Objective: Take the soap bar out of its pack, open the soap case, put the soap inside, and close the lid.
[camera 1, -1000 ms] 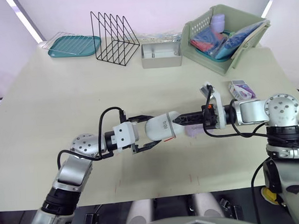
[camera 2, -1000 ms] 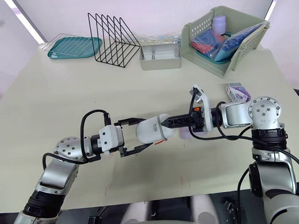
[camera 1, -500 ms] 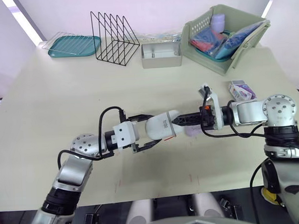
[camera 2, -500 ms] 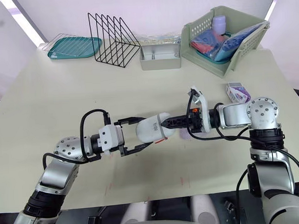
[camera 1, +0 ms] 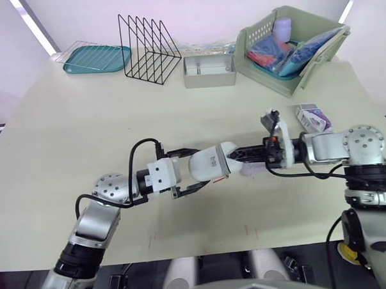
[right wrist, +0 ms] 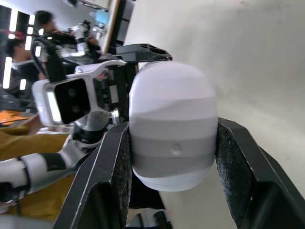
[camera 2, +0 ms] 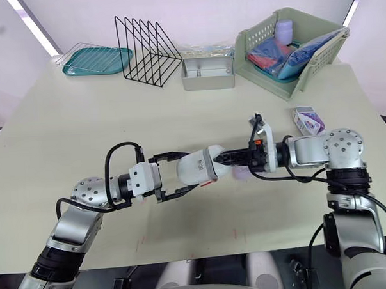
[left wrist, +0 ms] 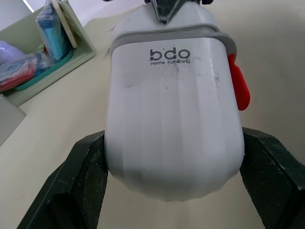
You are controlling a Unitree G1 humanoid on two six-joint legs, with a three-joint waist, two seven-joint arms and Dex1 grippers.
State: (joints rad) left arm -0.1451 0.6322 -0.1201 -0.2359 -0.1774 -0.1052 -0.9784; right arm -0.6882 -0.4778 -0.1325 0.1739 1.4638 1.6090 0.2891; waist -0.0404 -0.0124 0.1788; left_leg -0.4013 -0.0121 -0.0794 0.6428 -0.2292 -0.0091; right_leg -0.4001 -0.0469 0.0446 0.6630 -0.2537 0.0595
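Left gripper (camera 1: 199, 168) and right gripper (camera 1: 234, 157) both clamp the soap case (camera 1: 211, 163), end to end. A stiff lid could wrench it from either grip.

Looks down over whole table (camera 1: 82, 111) from head, both eyes; sits close on soap case (left wrist: 171, 109) from each wrist, opposite ends.
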